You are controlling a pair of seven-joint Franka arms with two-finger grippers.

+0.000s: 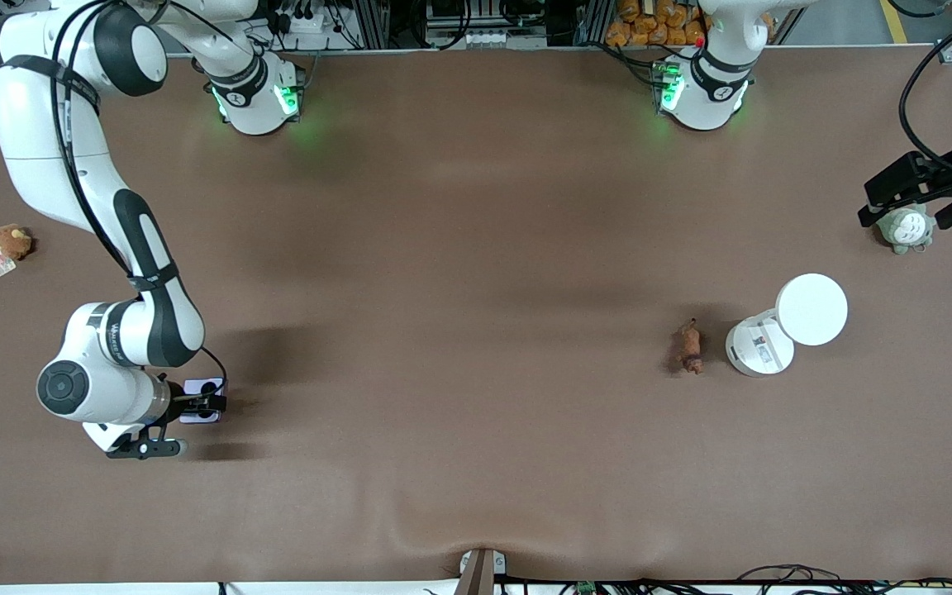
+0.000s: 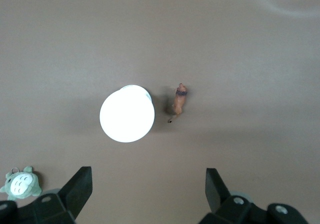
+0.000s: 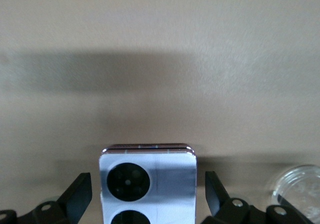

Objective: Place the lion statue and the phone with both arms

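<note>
The phone (image 1: 199,390), pale lavender with two black circles, lies on the table near the right arm's end. My right gripper (image 1: 208,402) is low at it. In the right wrist view the phone (image 3: 165,179) sits between the open fingers (image 3: 75,196), with a gap on each side. The lion statue (image 1: 690,347), small and reddish-brown, lies on the table beside a white container; it also shows in the left wrist view (image 2: 179,100). My left gripper (image 1: 910,197) is open and empty, up over the table's edge at the left arm's end, apart from the statue.
A white round container (image 1: 761,347) with its lid (image 1: 811,308) stands beside the statue, toward the left arm's end. A grey-green plush (image 1: 906,227) lies under the left gripper. A brown plush with a tag (image 1: 11,242) lies at the right arm's end.
</note>
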